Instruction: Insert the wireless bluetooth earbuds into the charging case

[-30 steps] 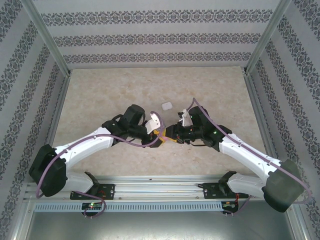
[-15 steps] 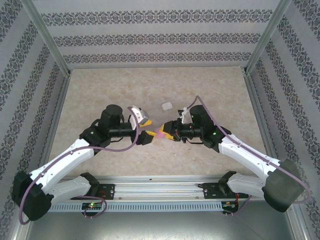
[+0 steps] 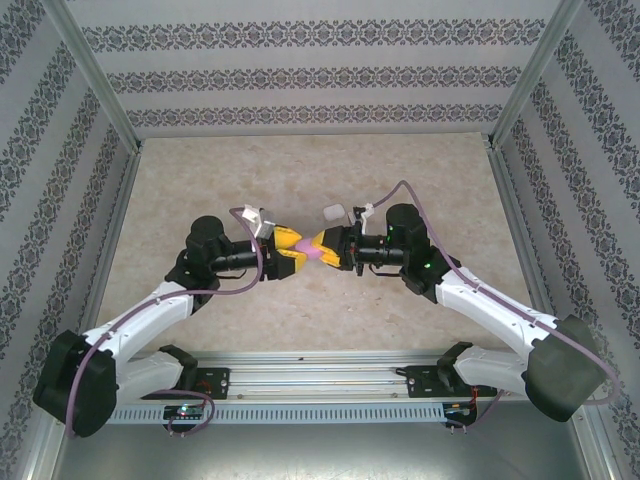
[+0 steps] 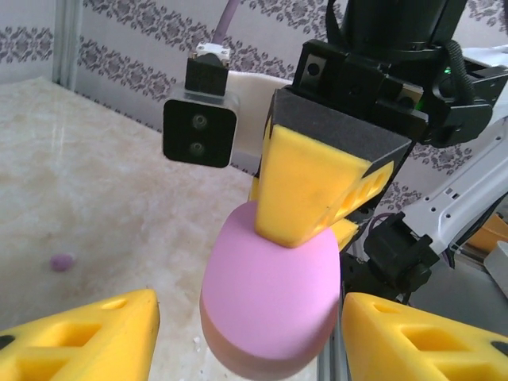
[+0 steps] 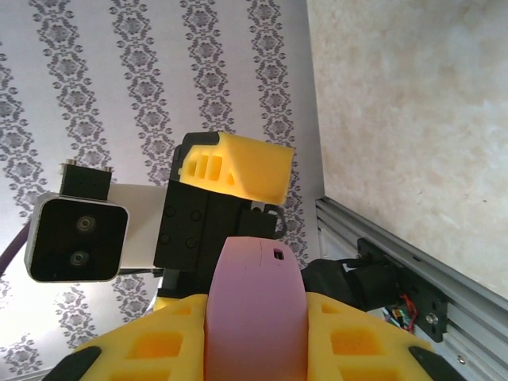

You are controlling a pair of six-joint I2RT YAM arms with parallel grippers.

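The right gripper (image 5: 255,317) clamps the pink charging case (image 4: 270,305), held above the middle of the table (image 3: 200,180). The left gripper (image 4: 252,337) has swung round to face it, jaws now spread either side of the case without touching. This is probably a handover or lid-opening, since the case looks shut. The top view adds a white pebble-like piece (image 3: 334,212) just beyond.

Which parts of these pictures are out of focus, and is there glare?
Left wrist view: the pink rounded plastic case is sharp, the small purple blob on the table blurred. Right wrist view: the case, very close, looks slightly soft. Top external view: even light, no glare.
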